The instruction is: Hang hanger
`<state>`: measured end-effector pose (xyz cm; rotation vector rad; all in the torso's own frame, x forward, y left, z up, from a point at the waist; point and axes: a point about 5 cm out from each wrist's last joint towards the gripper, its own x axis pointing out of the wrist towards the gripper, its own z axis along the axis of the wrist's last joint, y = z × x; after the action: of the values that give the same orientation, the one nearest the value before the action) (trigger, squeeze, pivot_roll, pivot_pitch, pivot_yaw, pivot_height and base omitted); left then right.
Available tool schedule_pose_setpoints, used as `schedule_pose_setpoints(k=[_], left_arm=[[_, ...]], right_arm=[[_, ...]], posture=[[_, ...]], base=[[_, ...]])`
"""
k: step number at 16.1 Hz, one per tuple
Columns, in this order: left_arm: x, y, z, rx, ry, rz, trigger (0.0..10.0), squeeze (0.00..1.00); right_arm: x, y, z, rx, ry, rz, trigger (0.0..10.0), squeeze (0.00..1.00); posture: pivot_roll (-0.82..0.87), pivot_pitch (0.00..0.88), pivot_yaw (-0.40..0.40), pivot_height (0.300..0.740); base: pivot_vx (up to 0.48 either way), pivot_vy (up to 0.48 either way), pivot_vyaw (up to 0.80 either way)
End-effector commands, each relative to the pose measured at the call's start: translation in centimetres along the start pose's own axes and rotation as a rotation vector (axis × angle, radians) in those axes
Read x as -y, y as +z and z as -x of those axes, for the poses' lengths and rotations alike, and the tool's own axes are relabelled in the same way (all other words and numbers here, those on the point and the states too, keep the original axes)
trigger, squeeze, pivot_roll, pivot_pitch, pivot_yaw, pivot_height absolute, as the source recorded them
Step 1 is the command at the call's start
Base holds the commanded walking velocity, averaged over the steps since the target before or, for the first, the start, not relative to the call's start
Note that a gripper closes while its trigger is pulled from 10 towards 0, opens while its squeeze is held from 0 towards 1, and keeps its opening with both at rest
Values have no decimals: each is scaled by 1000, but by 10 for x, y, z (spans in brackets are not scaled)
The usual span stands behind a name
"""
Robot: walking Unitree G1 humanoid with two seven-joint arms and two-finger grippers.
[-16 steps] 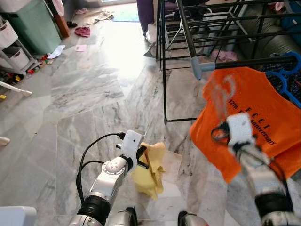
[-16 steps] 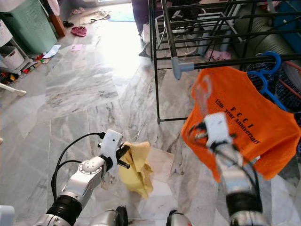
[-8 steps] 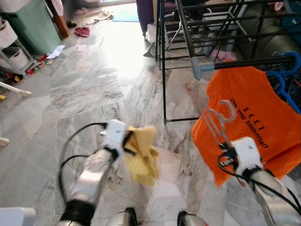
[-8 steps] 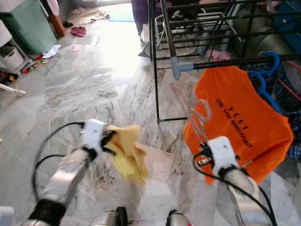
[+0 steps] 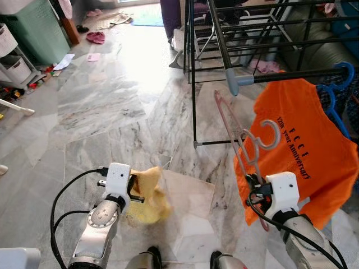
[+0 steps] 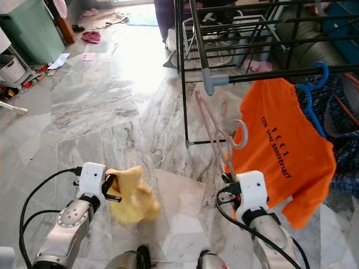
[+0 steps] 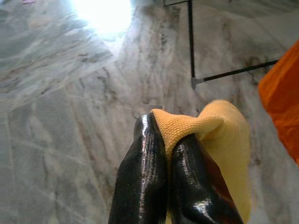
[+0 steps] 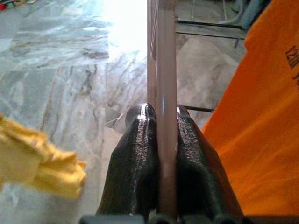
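My right gripper [image 5: 251, 182] is shut on the lower part of a pink hanger [image 8: 166, 70], low at the right. The hanger stands upright, its pale hook just left of an orange T-shirt [image 5: 297, 145]. That shirt hangs on a blue hanger [image 5: 342, 73] from the dark rail [image 5: 280, 74] of a drying rack. At the lower left, my left gripper [image 5: 134, 188] is shut on a yellow cloth [image 5: 148, 193] that droops over the marble floor. In the left wrist view the cloth [image 7: 219, 130] is pinched between the black fingers [image 7: 145, 158].
The black drying rack [image 5: 193, 73] stands ahead and to the right, with more rails behind. A green bin [image 5: 39, 28] and white baskets [image 5: 14, 61] are at the far left. Clothes [image 5: 98, 37] lie on the floor at the back.
My right gripper has come back from in front of the orange shirt, still holding the hanger. My left gripper swung up, then lowered with the yellow cloth.
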<state>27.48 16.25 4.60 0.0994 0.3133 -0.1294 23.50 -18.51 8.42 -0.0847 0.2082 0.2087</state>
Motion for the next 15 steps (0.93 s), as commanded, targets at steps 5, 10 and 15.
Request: schedule_pose_setpoints(k=[5,10,15], left_arm=[[-4,10,-1,24,63,-2,10000,0],[2,8,-5,11,65,1,10000,0],[3,12,-10,14,66,0,10000,0]], right_arm=[[-8,14,-18,35,-69,-76,10000,0],[-20,12,-26,35,-88,-65,10000,0],[-26,10,-33,33,-89,-72,10000,0]], posture=[[-52,111,47,740],[-68,98,31,740],[-68,78,35,740]], base=[[-208,0,0],[-281,0,0],[-284,0,0]])
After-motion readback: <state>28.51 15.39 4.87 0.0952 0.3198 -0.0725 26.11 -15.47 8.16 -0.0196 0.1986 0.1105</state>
